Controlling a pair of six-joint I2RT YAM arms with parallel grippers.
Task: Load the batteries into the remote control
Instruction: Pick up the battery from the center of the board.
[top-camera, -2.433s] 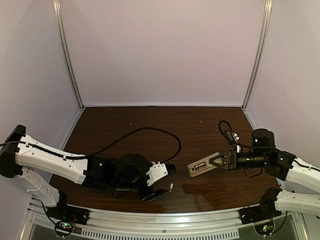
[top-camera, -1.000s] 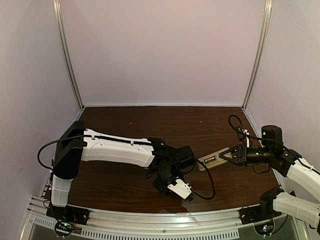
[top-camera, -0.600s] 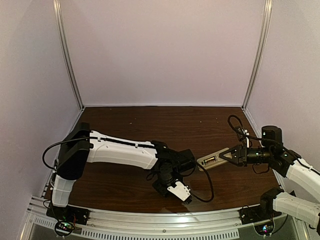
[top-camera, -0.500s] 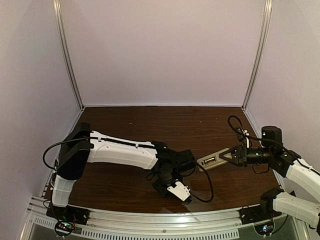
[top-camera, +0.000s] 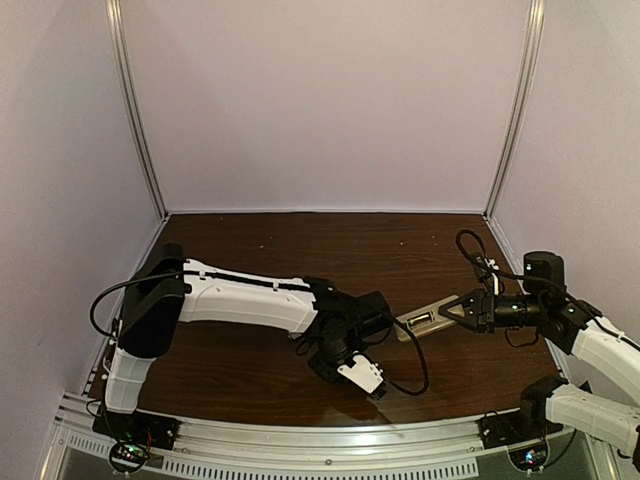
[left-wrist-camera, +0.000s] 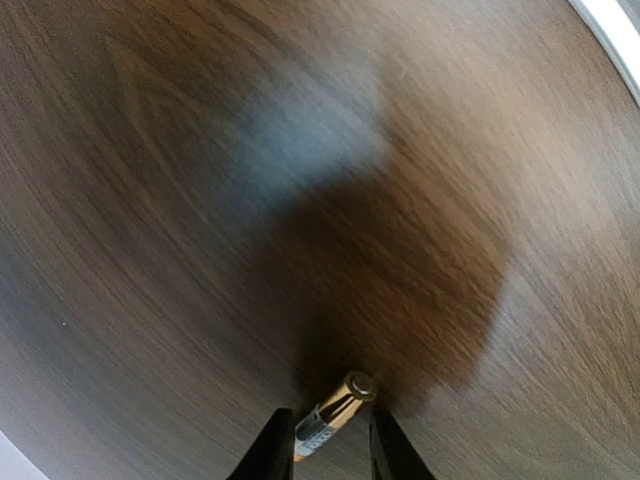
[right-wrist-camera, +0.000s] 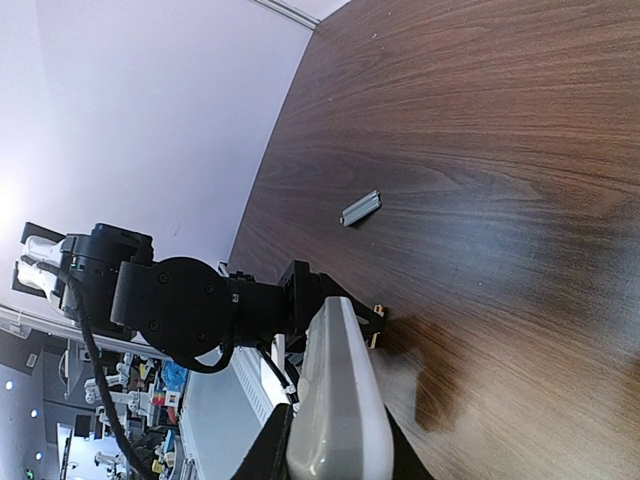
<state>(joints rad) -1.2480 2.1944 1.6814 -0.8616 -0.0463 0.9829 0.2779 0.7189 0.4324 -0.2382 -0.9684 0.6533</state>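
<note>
A gold battery (left-wrist-camera: 332, 413) with a silvery cap lies slanted on the dark wood between my left gripper's (left-wrist-camera: 330, 452) black fingers (left-wrist-camera: 272, 452). Its lower end meets the left finger, and a sliver of table shows before the right one. From above, the left gripper (top-camera: 376, 388) points down near the front edge and hides the battery. My right gripper (top-camera: 458, 312) is shut on the pale remote control (top-camera: 423, 321), held off the table with a dark recess facing up. The right wrist view shows the remote control (right-wrist-camera: 336, 395) edge-on between the right gripper's (right-wrist-camera: 335, 458) jaws.
A small grey flat strip (right-wrist-camera: 361, 208) lies on the table beyond the left gripper. A black cable (top-camera: 417, 368) loops beside the left wrist. The metal front rail (top-camera: 300, 437) runs just in front of the left gripper. Pale walls enclose the table on three sides.
The left arm turned its gripper and came down over the battery, and its jaws have narrowed around it. The right gripper carried the remote slightly right and holds still.
</note>
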